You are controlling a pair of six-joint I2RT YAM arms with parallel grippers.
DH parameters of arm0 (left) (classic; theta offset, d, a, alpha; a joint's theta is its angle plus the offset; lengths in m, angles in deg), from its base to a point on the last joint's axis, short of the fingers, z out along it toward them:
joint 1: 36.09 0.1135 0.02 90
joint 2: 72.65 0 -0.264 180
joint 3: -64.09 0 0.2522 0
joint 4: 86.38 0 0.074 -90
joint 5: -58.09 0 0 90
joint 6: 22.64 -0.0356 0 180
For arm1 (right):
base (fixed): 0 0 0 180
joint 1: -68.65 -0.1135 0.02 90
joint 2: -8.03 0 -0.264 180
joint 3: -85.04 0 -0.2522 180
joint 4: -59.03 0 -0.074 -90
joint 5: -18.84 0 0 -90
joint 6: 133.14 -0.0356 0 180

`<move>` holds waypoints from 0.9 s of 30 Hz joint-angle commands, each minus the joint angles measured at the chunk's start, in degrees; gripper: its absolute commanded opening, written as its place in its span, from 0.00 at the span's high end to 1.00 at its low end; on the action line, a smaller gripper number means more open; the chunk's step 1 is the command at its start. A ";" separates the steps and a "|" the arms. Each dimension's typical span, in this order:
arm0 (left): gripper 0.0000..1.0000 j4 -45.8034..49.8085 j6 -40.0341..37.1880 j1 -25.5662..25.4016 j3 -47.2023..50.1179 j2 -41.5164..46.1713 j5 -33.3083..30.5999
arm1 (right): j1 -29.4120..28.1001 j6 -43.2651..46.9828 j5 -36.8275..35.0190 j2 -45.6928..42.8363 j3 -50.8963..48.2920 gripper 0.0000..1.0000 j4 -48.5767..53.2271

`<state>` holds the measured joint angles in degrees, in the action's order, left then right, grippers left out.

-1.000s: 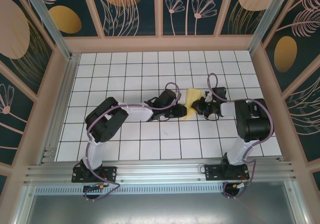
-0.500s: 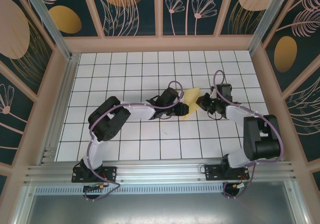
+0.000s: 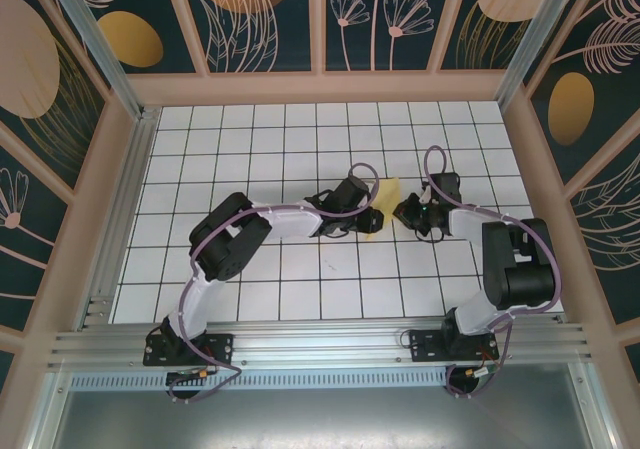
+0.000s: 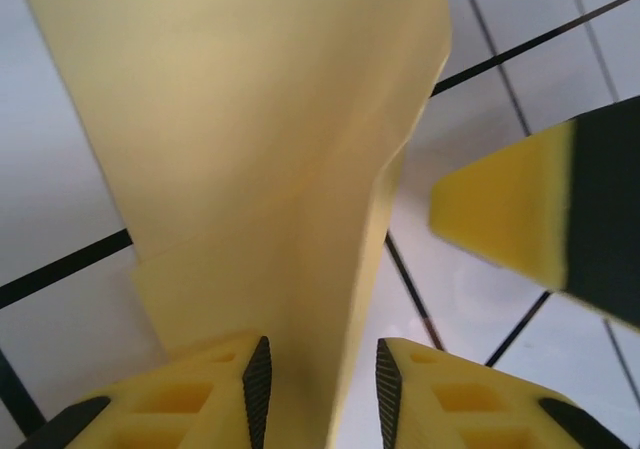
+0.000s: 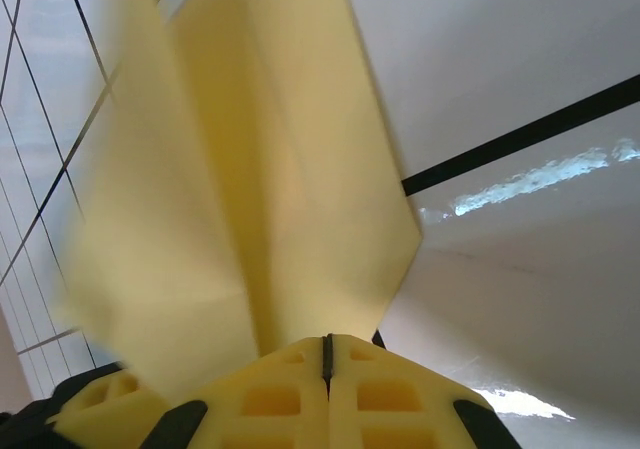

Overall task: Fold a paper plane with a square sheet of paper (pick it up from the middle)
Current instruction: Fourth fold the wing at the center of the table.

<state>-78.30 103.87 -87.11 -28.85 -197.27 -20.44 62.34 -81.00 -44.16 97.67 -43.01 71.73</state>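
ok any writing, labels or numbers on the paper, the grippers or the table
No text can be read anywhere. The folded yellow paper is blank, the left gripper and right gripper carry no marks, and the white tiled table has only black grid lines.

A pale yellow sheet of paper [image 3: 388, 191], already partly folded, sits near the middle of the scene, slightly to the right. It is narrow and tilted, its far end wider than its near end. A long crease runs its length, with flaps spreading to either side.
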 commanded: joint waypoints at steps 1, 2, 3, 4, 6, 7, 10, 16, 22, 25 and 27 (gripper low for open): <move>0.70 2.20 -1.27 -0.02 -2.14 -1.66 0.11 | 0.16 0.43 0.42 -0.62 0.49 0.96 -0.14; 0.73 2.25 -1.16 0.01 -2.29 -1.76 0.37 | 0.20 0.43 0.59 -0.61 0.39 0.95 -0.25; 0.77 2.24 -1.17 -0.02 -2.36 -1.85 0.57 | 0.20 0.39 0.67 -0.57 0.30 0.95 -0.34; 0.82 2.37 -1.09 0.01 -2.38 -1.86 0.61 | 0.20 0.26 0.96 -0.46 0.19 0.95 -0.54; 0.88 2.32 -1.05 -0.03 -2.25 -1.85 0.91 | 0.29 0.19 1.81 -0.25 -0.03 0.96 -1.26; 0.91 2.33 -1.13 -0.03 -2.25 -1.81 1.20 | 0.25 0.16 2.11 -0.01 -0.01 0.96 -1.43; 0.96 1.33 -0.85 0.03 -1.55 -1.59 2.86 | 0.37 0.18 3.37 0.52 -0.29 0.95 -2.25; 1.00 -3.79 2.07 0.29 2.00 -0.29 7.78 | 0.82 1.24 9.87 -1.74 -2.70 0.95 -7.40; 1.00 -13.73 11.38 2.19 8.31 0.26 13.97 | 0.93 3.50 13.60 -0.23 -3.48 0.95 -8.88; 1.00 -13.81 14.25 2.67 9.19 0.53 13.01 | 0.88 3.33 14.74 1.99 -3.33 0.94 -10.40; 1.00 -11.94 15.09 2.77 9.05 0.69 11.43 | 0.91 3.49 14.96 3.32 -2.98 0.94 -10.87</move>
<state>-91.80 115.06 -84.84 -21.09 -197.64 -8.51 62.98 -79.01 -31.72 98.83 -45.93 63.43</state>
